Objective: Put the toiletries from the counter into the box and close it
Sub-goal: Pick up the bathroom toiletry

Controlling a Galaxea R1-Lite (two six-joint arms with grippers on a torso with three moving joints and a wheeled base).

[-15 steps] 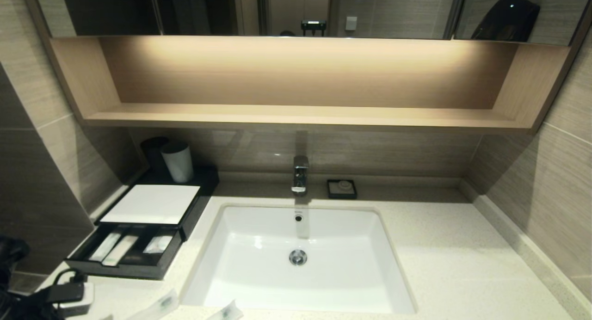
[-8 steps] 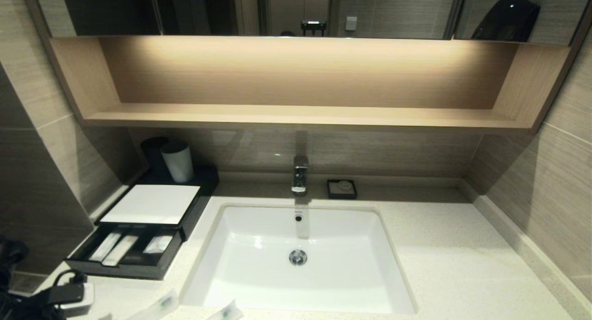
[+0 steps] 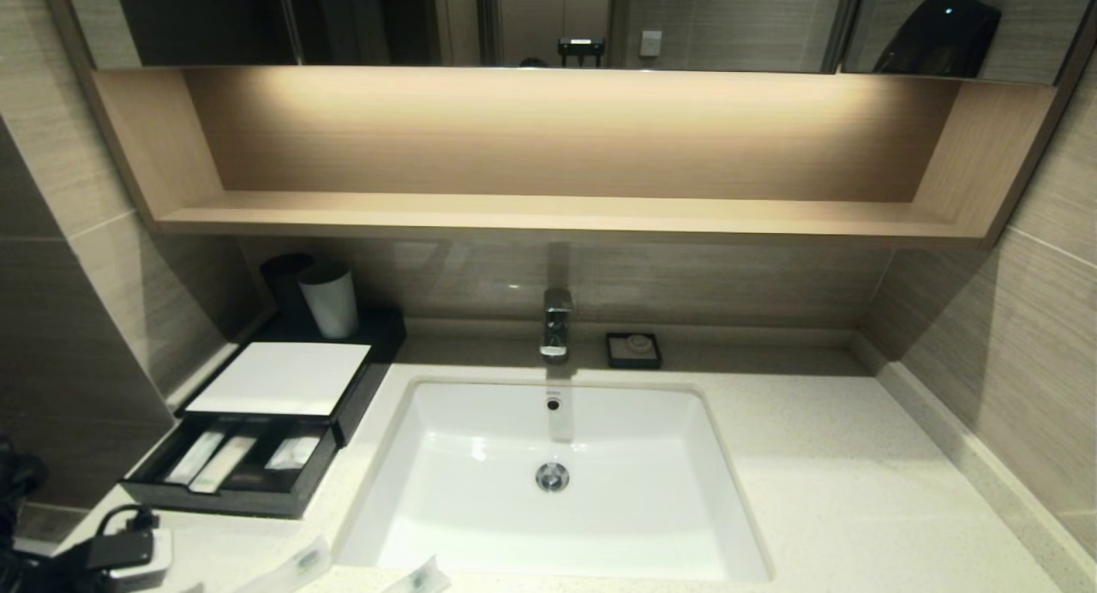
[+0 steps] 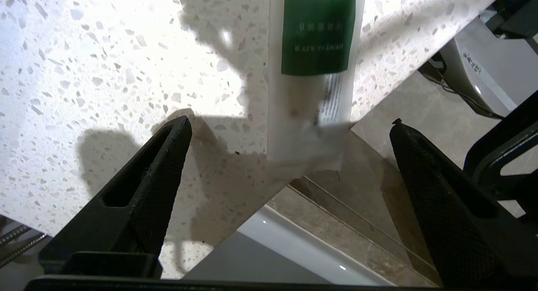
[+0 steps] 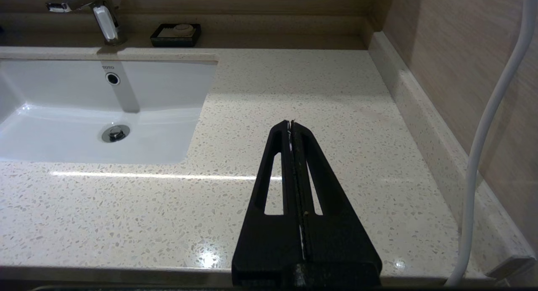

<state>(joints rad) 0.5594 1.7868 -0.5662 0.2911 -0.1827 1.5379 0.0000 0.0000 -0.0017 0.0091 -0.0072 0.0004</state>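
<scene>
The black box (image 3: 278,377) with its white top panel stands at the counter's (image 3: 840,490) left, its drawer (image 3: 227,499) pulled out and holding three packets. Two toiletries lie at the counter's front edge, one (image 3: 296,567) left of the basin and one (image 3: 420,578) in front of it. In the left wrist view a packet with a green label (image 4: 313,72) lies on the speckled stone, its end overhanging the edge. My left gripper (image 4: 290,122) is open wide on either side of that end without touching it. My right gripper (image 5: 291,123) is shut and empty over the counter right of the basin.
The white basin (image 3: 600,422) fills the counter's middle, with a faucet (image 3: 556,321) and a small black soap dish (image 3: 633,350) behind it. Two cups (image 3: 328,298) stand behind the box. A wooden shelf (image 3: 557,212) juts out overhead. Walls close both sides.
My left arm's dark parts in the head view's lower left corner have sunk slightly lower and further left. Box, drawer and packets have not moved.
</scene>
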